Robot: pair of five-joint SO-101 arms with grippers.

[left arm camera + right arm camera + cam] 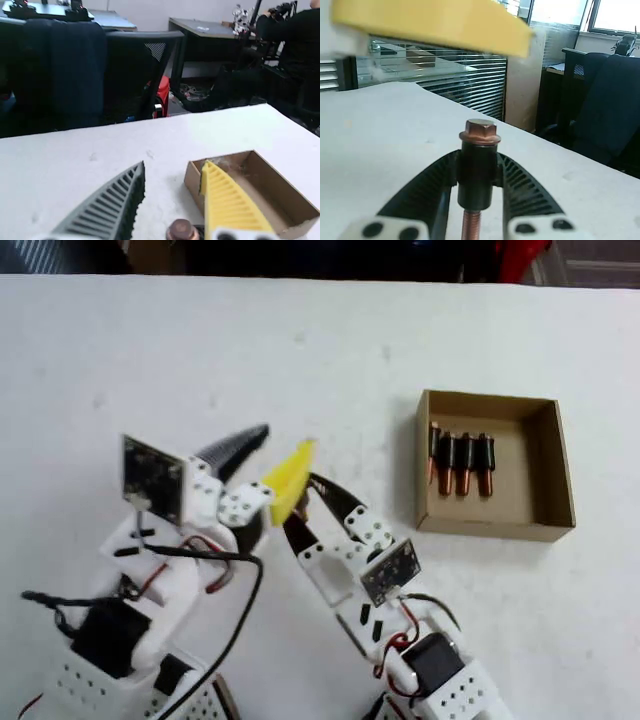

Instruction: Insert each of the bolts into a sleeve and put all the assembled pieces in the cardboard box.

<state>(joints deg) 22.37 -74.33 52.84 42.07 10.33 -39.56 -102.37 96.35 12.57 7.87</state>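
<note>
Near the cardboard box [495, 528], the right claw [476, 164] clamps a sleeved bolt [475, 192], the left claw [173, 170] apart; boxing it seemingly follows.

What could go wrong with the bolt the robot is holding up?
The right tool grips just the black sleeve, so the bolt through it could slip out on the way. The left tool sits open right beside the bolt head and might knock it. The cardboard box already holds four pieces; landing on them could scatter them.
</note>
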